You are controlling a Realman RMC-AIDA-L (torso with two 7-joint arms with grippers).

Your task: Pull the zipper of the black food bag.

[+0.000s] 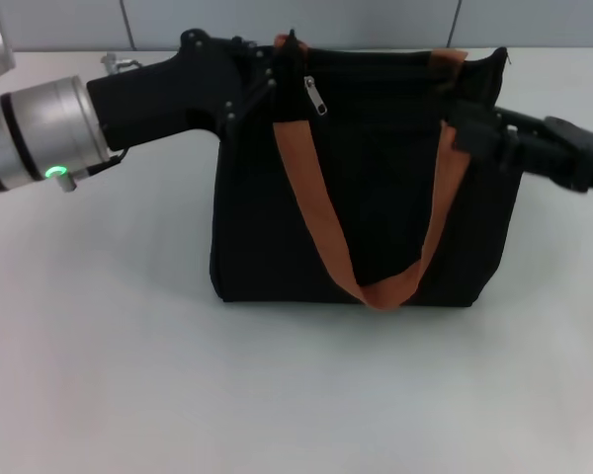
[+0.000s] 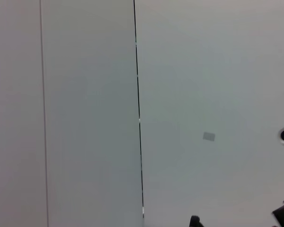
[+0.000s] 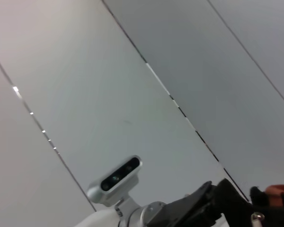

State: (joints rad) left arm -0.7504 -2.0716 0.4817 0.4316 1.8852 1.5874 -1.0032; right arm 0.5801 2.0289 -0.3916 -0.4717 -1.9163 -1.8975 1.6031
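The black food bag (image 1: 366,178), a large boxy fabric tote with orange-brown webbing handles (image 1: 376,286), stands upright on the pale grey table (image 1: 128,375), near its far edge and roughly central in the head view. One handle hangs down the front panel in a long loop.

The zipper (image 1: 316,97), a small silver teardrop-shaped metal pull tab, dangles from the black track at the bag's upper edge, toward the bag's left end and just beside the top of the handle's left strap.

The left gripper (image 1: 277,74), black and mounted on a silver-sleeved arm, reaches in level from the left and sits at the bag's top left corner, close to the pull tab. Its fingers merge with the black fabric, so whether they are parted or closed on anything cannot be told. Judging by the position, it is there either to grasp the tab or to steady that corner.

The right gripper (image 1: 474,128) comes in from the right and meets the bag's upper right side, where the handle's other strap is sewn on. Its grip cannot be read either, and what it is there to do cannot be told.

Both wrist views show mainly wall panels.
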